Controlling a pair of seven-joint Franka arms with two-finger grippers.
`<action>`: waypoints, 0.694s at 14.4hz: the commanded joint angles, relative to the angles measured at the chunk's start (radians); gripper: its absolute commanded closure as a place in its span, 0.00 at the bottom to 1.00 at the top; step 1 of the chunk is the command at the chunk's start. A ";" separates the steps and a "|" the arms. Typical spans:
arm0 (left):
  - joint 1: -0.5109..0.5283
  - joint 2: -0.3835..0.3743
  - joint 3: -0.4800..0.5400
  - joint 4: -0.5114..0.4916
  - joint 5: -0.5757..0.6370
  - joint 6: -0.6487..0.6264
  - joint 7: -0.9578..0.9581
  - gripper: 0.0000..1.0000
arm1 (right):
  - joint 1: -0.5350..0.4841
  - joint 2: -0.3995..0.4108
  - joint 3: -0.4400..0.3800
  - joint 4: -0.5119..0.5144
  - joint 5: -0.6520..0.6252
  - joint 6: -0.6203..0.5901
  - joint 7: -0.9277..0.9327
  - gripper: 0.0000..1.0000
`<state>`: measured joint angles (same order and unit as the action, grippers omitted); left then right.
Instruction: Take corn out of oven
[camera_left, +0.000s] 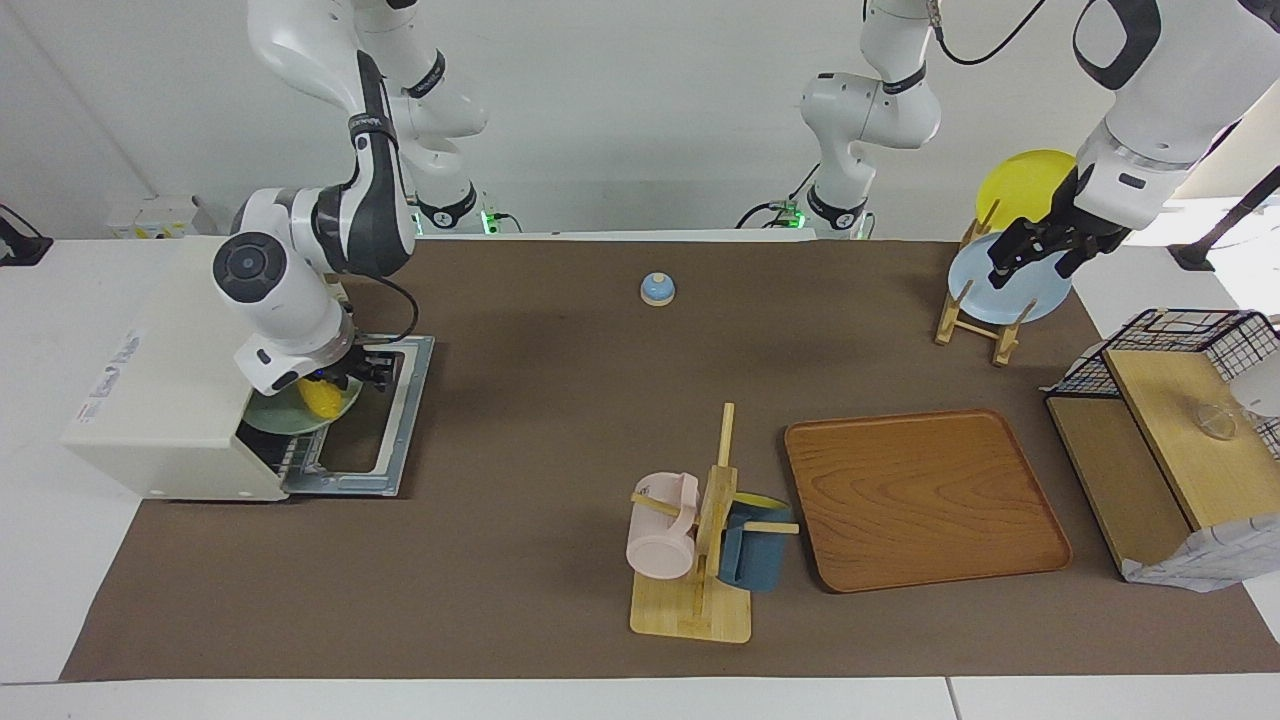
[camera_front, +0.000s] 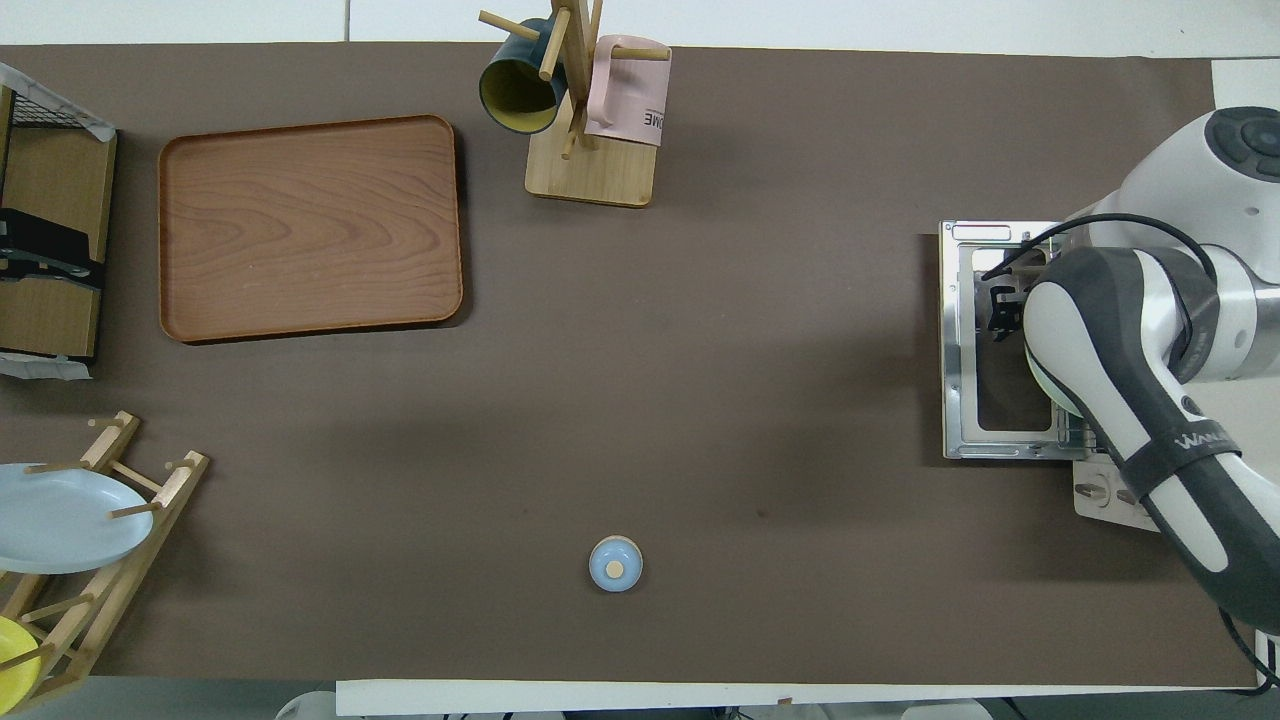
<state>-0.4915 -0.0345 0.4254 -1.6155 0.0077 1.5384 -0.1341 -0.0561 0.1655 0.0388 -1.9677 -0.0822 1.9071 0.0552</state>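
We see the corn (camera_left: 322, 398) on a green plate (camera_left: 290, 413) at the oven (camera_left: 180, 370) mouth, our right tool (camera_left: 340, 380) over it, grip unreadable, so a skewed pinch may roll it deeper; the left tool (camera_left: 1040, 250) waits released.

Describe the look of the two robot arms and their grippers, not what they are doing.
Both arms are glossy white with rounded segments and dark grey to black bands at the joints. The right arm has a round dark cap on its wrist joint, a black cable looping beside the wrist, and white lettering on a dark band in the overhead view. The right gripper and left gripper are black.
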 joint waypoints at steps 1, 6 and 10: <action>-0.001 -0.002 0.004 0.008 0.009 -0.011 0.004 0.00 | -0.016 -0.047 0.006 -0.080 -0.017 0.062 -0.024 0.50; -0.001 -0.002 0.003 0.008 0.009 -0.011 0.004 0.00 | 0.010 -0.049 0.009 -0.080 -0.117 0.050 -0.043 1.00; -0.001 -0.004 0.004 0.008 0.009 -0.011 0.005 0.00 | 0.128 -0.035 0.009 -0.024 -0.131 0.021 0.009 1.00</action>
<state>-0.4915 -0.0349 0.4254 -1.6155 0.0077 1.5384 -0.1341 0.0133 0.1334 0.0441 -2.0124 -0.2033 1.9435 0.0332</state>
